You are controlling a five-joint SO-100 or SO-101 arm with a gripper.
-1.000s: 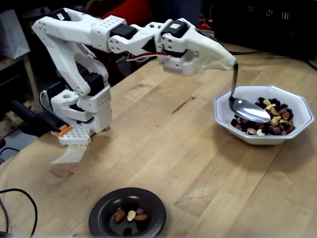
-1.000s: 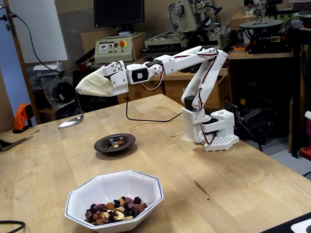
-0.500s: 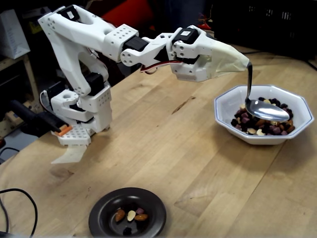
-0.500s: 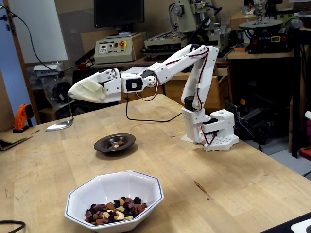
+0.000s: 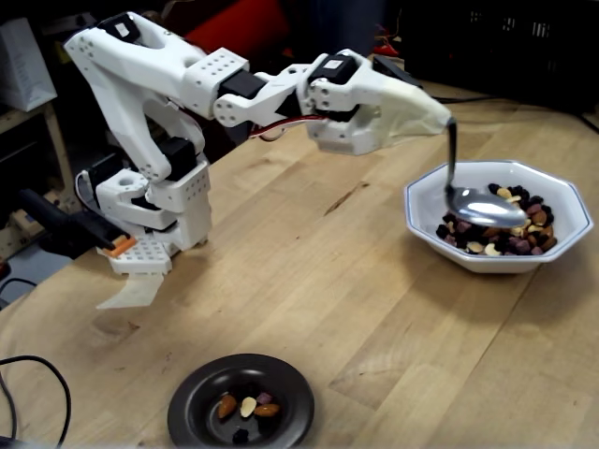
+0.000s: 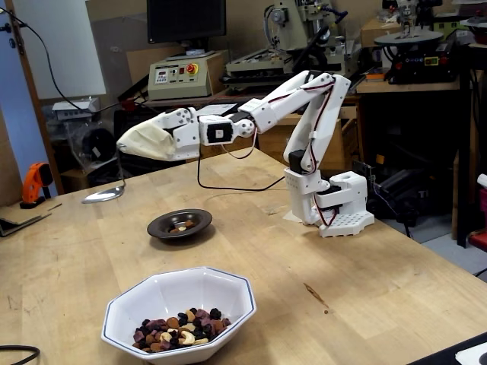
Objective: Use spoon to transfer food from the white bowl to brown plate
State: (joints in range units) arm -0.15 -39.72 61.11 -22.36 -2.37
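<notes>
Table (image 5: 309,281) of pale wood carries everything, and the white arm (image 5: 150,122) stands on it and stretches out level. In both fixed views the gripper (image 5: 440,112) is wrapped in a cream cover (image 6: 144,141), so the fingers are hidden and I cannot tell if they are open or closed; only the thin handle of the spoon (image 5: 482,206) comes out of the tip of the cover.

The white bowl (image 5: 562,238) stands at the right edge in a fixed view, and there the oval part of the spoon appears to hang over the food (image 5: 510,234) inside it. This view cannot show if the spoon touches the food. In a fixed view taken from the opposite side, the white bowl (image 6: 125,312) is near the camera with the food (image 6: 179,331) heaped in its bottom, while the spoon (image 6: 103,195) appears far behind it, past the brown plate (image 6: 179,224).

The brown plate (image 5: 187,402) lies well apart from the bowl and holds a few pieces (image 5: 248,407) in its sunken centre. In a fixed view these pieces (image 6: 181,226) are only a small pale spot.
</notes>
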